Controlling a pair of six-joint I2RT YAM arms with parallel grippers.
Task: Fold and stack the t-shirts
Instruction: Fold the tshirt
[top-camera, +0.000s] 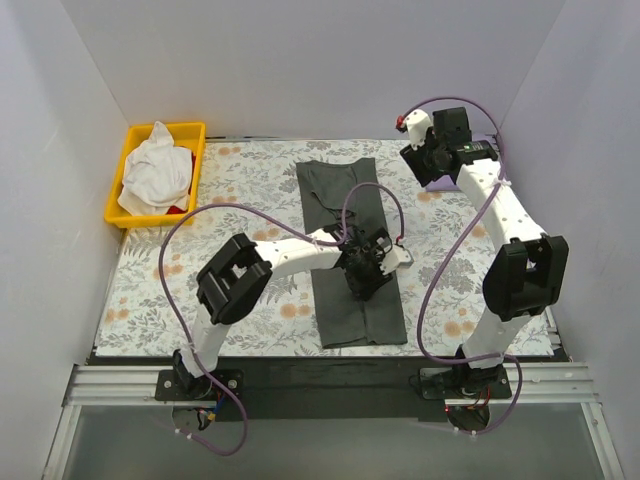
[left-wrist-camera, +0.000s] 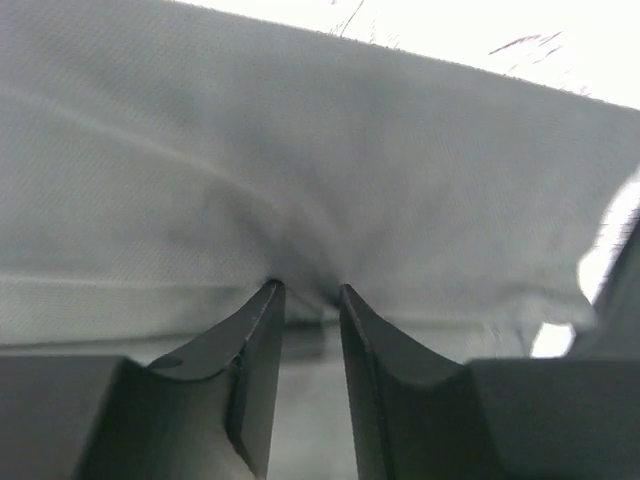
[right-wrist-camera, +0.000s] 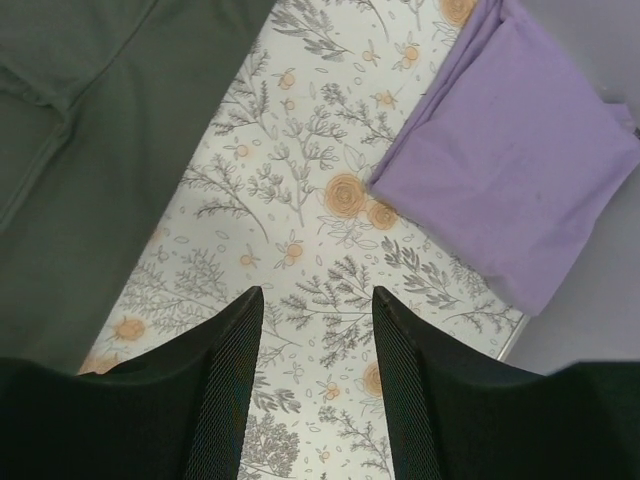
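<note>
Inv., as I see it: L fingers (left-wrist-camera: 262, 318) narrow, empty, low over grey tee (top-camera: 338, 190). R fingers (right-wrist-camera: 238, 335) wide, empty, over floral cloth (right-wrist-camera: 300, 200); lavender tee (right-wrist-camera: 520, 180) at their 1 o'clock.

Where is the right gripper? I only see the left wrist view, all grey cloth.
Observer: The right gripper is open above bare tablecloth, holding nothing.
Operator: And the purple shirt?
Observer: The purple shirt lies folded at the tablecloth's far right corner, beside that gripper.
Operator: How does the grey shirt lie?
Observer: The grey shirt is a long strip down the tablecloth's middle; the left gripper is part open low over its near half.
</note>
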